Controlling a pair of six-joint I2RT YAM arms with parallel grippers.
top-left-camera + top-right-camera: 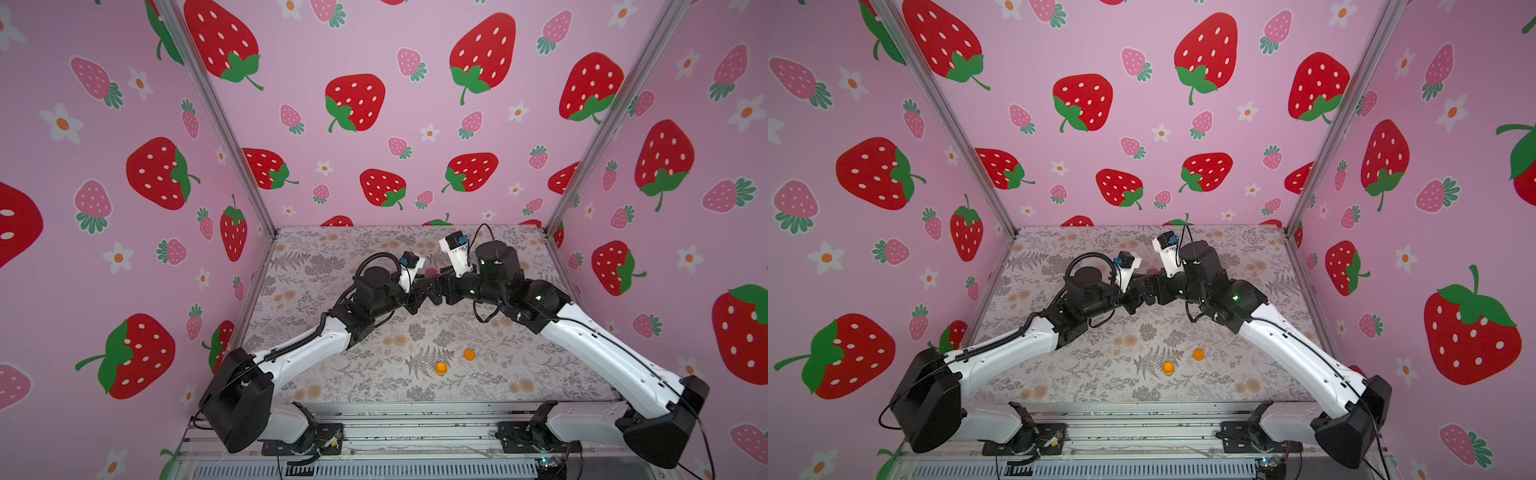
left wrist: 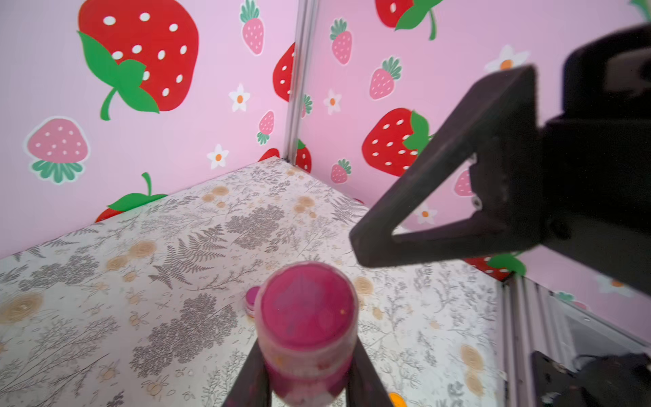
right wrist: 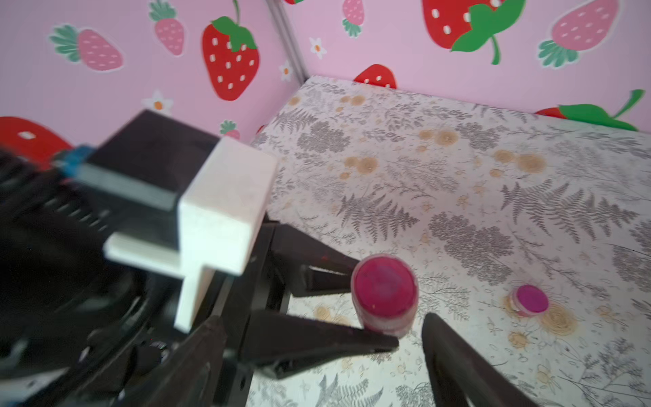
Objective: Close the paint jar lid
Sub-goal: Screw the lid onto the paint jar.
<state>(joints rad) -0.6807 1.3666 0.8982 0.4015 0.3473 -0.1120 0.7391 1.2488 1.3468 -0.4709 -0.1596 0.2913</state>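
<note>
The paint jar (image 2: 306,317), pink with a pink lid (image 3: 385,287) sitting flat on its top, is pinched at its lower body by the left claw (image 2: 308,349). Its two dark fingers (image 3: 317,338) press on opposite sides of the jar, so this claw is narrow and holding it. In both top views only a sliver of the jar (image 1: 432,272) shows where the two arms meet, over the middle of the bench (image 1: 316,266) and nearer the back edge than the front. I cannot tell whether its base touches the bench.

The right claw (image 3: 322,322) stands wide and holds nothing. In the right wrist view the jar lies between its spread fingers, and one fingertip (image 3: 431,322) is just beside the jar's base with a gap between them. In the left wrist view one of its fingers (image 2: 440,197) hangs above and beside the lid, apart from it.

A smaller pink round piece (image 3: 530,299) lies on the bench near the jar, on the back-edge side; I cannot tell if it is a cap or a pot. Two orange pots (image 1: 441,368) (image 1: 469,354) sit near the front edge, well apart from both claws.
</note>
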